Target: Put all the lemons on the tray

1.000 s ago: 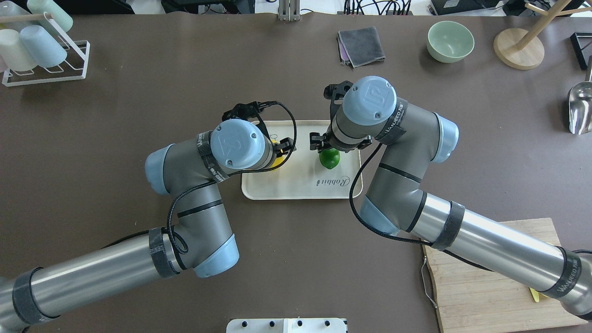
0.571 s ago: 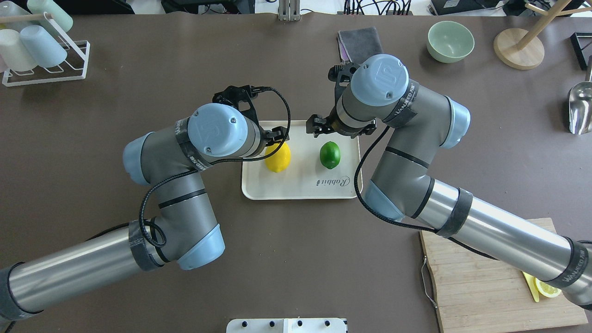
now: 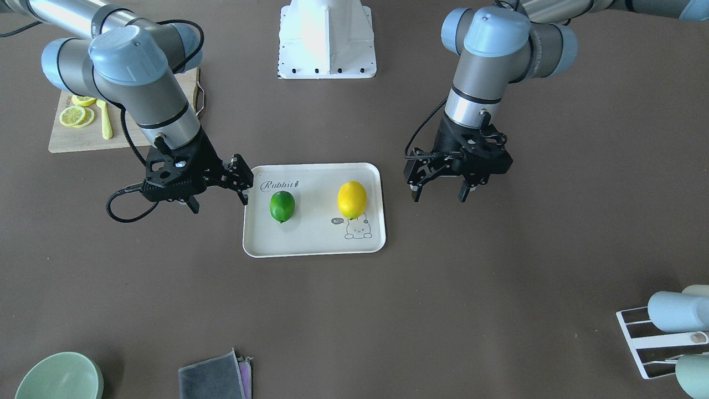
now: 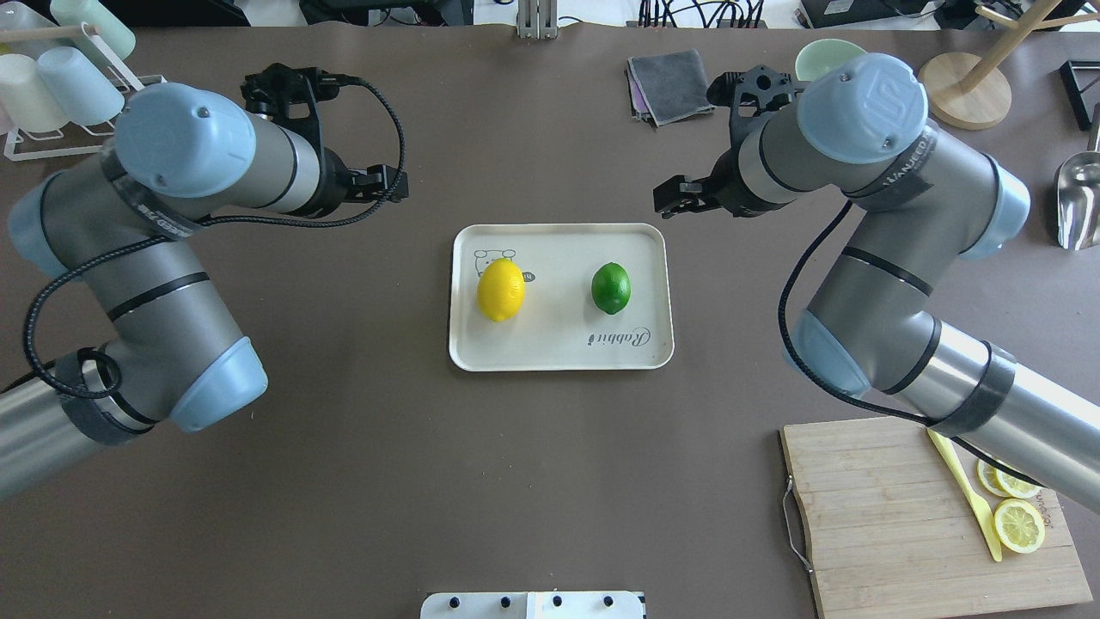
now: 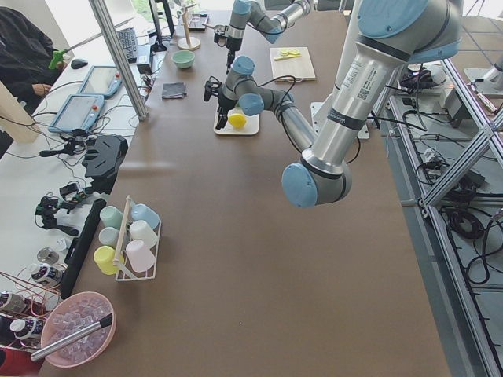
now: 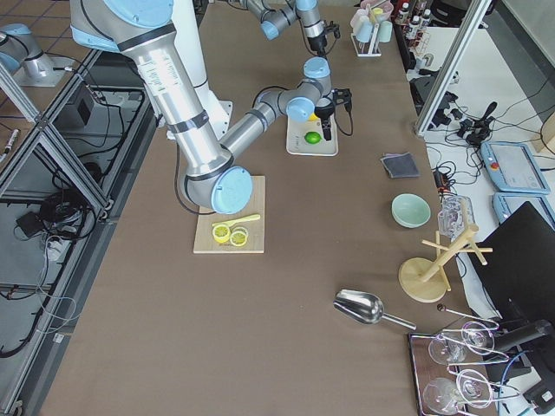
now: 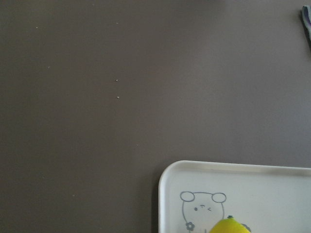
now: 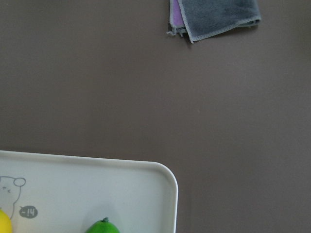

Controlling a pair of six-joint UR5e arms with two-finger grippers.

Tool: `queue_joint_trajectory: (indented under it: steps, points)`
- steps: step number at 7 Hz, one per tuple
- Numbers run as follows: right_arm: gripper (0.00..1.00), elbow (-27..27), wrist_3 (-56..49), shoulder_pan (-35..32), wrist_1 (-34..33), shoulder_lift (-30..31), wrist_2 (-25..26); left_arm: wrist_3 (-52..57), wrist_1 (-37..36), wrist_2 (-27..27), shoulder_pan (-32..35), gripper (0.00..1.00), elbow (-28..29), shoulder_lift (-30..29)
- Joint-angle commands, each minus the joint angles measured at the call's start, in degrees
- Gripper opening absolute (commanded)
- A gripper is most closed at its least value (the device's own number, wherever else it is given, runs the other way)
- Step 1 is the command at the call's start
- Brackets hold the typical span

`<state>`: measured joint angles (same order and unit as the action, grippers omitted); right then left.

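The cream tray lies at the table's middle. The yellow lemon rests on its left part by the bunny drawing. The green lemon rests on its right part. In the front-facing view the tray holds the green lemon and the yellow lemon. My left gripper is open and empty, off the tray's left side. My right gripper is open and empty, off the tray's right side. The left wrist view shows the yellow lemon's tip. The right wrist view shows the green lemon's tip.
A wooden cutting board with lemon slices and a yellow knife lies at the near right. A grey cloth, green bowl, wooden stand and metal scoop are at the far right. A cup rack stands far left.
Both grippers were over the lemons on the tray. They have risen and drawn back outward, left arm to the left, right arm to the right. Both lemons stay on the tray.
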<state>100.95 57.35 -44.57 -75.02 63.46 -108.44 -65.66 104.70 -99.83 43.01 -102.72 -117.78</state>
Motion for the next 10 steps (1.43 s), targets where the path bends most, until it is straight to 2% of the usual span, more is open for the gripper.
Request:
queue_joint_trajectory:
  steps: [1,3,4,5,7,8,10]
  points:
    - [1.00,1.62,-2.42,-3.77,1.19,4.82,1.83,10.25,0.24,-0.28,6.45,0.98,-0.37,6.04]
    - [1.00,1.61,-2.33,-4.65,0.58,6.57,1.74,10.64,2.50,-0.01,8.84,0.98,1.02,10.79]
    - [1.00,1.09,-3.55,-6.05,0.32,8.33,1.05,14.38,4.87,-0.54,11.63,0.98,1.03,14.47]
    - [1.00,1.09,-12.44,-9.19,0.05,10.09,-0.96,22.60,4.29,-4.89,15.84,0.98,1.29,16.68]
    - [1.00,2.92,-26.87,-18.76,-8.78,13.33,-10.70,35.55,3.24,-18.58,27.86,0.98,2.26,20.38]
    - [1.00,3.02,-36.43,-23.94,-11.52,15.62,-13.96,42.82,1.75,-22.65,34.01,0.98,3.83,21.44]
    - [1.00,2.41,-51.57,-34.40,-19.68,18.88,-18.98,61.00,-8.93,-24.97,42.65,0.98,6.90,20.40]
